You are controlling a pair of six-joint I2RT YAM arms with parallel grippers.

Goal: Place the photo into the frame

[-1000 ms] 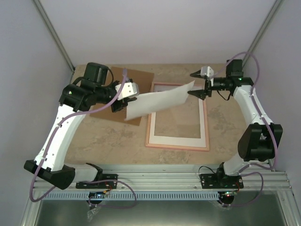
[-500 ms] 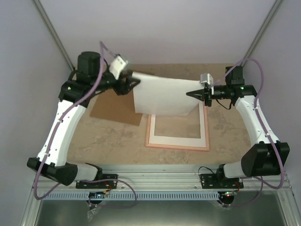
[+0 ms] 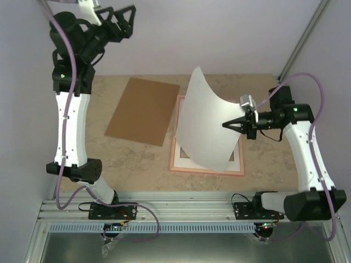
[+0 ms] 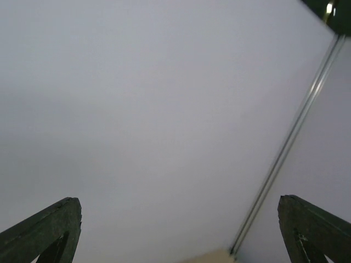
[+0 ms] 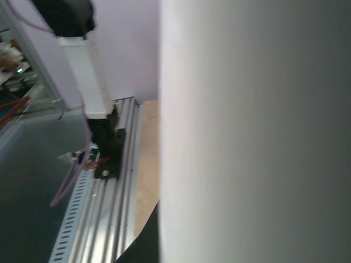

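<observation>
Placement is the step in hand, judged from how things lie. At far left the left arm rears up tall. The left gripper (image 3: 122,16) sits high against the pale back wall (image 3: 219,33), jaws spread wide and empty. Its wrist view shows only wall between the fingers (image 4: 49,230).

Right of it, a plain brown rectangular backing board (image 3: 143,109) lies flat on the table (image 3: 137,159). Next, the rectangular paper photo (image 3: 208,126), white back showing, stands bowed above the thin pink rectangular frame (image 3: 204,169). Whether its lower edge touches the frame I cannot tell.

At right the right arm reaches inward, elbow bent, and the right gripper (image 3: 226,125) pinches the photo's right edge. The next move likely calls for lowering and flattening the sheet squarely inside the frame.
</observation>
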